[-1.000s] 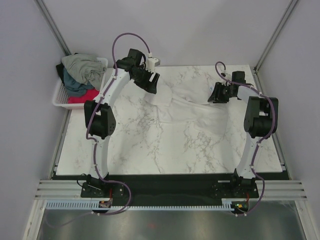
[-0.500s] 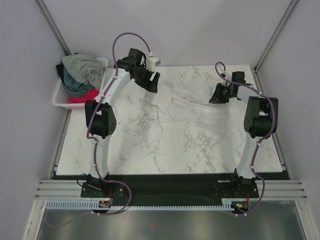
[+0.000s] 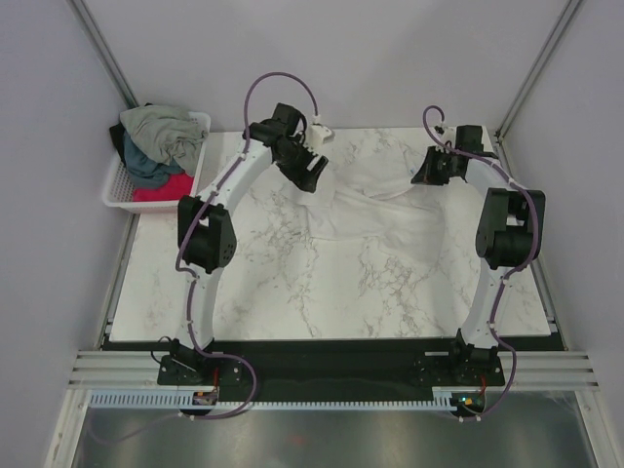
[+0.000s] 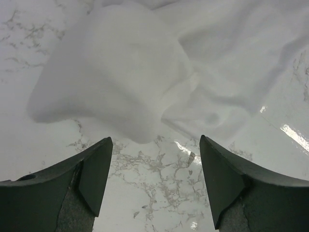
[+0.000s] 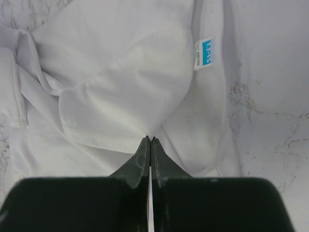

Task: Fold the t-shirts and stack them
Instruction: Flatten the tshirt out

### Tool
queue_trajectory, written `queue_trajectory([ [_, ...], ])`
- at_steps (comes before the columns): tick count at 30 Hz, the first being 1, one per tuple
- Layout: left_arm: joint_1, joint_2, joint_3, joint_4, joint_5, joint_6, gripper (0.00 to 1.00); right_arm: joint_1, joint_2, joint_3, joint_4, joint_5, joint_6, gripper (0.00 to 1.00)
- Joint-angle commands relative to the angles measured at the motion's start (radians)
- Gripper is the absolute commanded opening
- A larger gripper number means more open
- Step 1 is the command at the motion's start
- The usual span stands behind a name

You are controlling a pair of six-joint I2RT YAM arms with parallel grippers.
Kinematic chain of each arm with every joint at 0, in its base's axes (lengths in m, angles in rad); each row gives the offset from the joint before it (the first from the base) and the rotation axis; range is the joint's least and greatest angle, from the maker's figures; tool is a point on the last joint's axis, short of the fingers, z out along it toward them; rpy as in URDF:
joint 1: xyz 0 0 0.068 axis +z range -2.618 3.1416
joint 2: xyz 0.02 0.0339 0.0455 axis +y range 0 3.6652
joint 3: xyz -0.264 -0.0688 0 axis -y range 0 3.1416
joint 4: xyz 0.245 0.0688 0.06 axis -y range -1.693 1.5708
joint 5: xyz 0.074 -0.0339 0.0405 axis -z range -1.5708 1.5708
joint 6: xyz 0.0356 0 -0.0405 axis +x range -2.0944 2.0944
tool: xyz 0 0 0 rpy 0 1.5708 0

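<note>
1. Right wrist view settles the grip for me. The right gripper [image 5: 150,141] has its jaws pressed together on what looks like a raised fold of the white t-shirt [image 5: 111,72], near the blue collar label [image 5: 206,54].
2. My left gripper [image 4: 154,159] hangs with jaws spread wide and holds nothing. It sits over bare marble table [image 3: 292,283], just short of a bunched lobe of the same shirt.
3. That shirt lies crumpled on the far middle-right of the table. The grey-green t-shirt [image 3: 161,127], dark teal t-shirt [image 3: 146,166] and red-pink t-shirt [image 3: 161,187] are heaped in the white basket [image 3: 115,190] off the far left corner.
4. I judge the step in hand to be spreading the white shirt flat before any fold. To do it well, I would lower the left jaws onto the lobe's edge and catch one layer only. Then I would draw the two grips apart, low and slowly — the right pinch looks thin and could slip.
5. Top external alone gives me the whole layout, with both arms and the basket, but the jaws are too small to read there. Only the wrist views show how the jaws stand, and the label appears clearly in the right wrist view alone.
</note>
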Motion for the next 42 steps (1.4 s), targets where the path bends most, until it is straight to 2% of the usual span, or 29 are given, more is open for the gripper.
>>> queue_trajectory([
  [1, -0.148, -0.031, 0.006, -0.016, -0.105, 0.191, 0.8, -0.001, -0.002, 0.065, 0.032, 0.001, -0.004, 0.01],
  [8, -0.267, 0.089, 0.074, 0.023, -0.242, 0.203, 0.77, -0.004, 0.034, 0.084, 0.038, -0.016, 0.003, 0.01],
  [15, -0.3, 0.18, 0.103, 0.087, -0.406, 0.237, 0.66, -0.013, 0.051, 0.1, 0.055, -0.045, 0.019, 0.01],
  [20, -0.307, 0.186, 0.097, 0.135, -0.506, 0.254, 0.66, -0.018, 0.058, 0.097, 0.074, -0.052, 0.037, 0.01],
  [30, -0.306, 0.195, 0.065, 0.162, -0.502, 0.276, 0.6, -0.018, 0.054, 0.085, 0.083, -0.045, 0.043, 0.01],
  [33, -0.301, 0.197, 0.063, 0.161, -0.489, 0.274, 0.55, -0.016, 0.052, 0.085, 0.083, -0.037, 0.04, 0.01],
  [42, -0.275, 0.2, 0.069, 0.1, -0.471, 0.265, 0.55, -0.018, 0.052, 0.085, 0.081, -0.023, 0.034, 0.01],
])
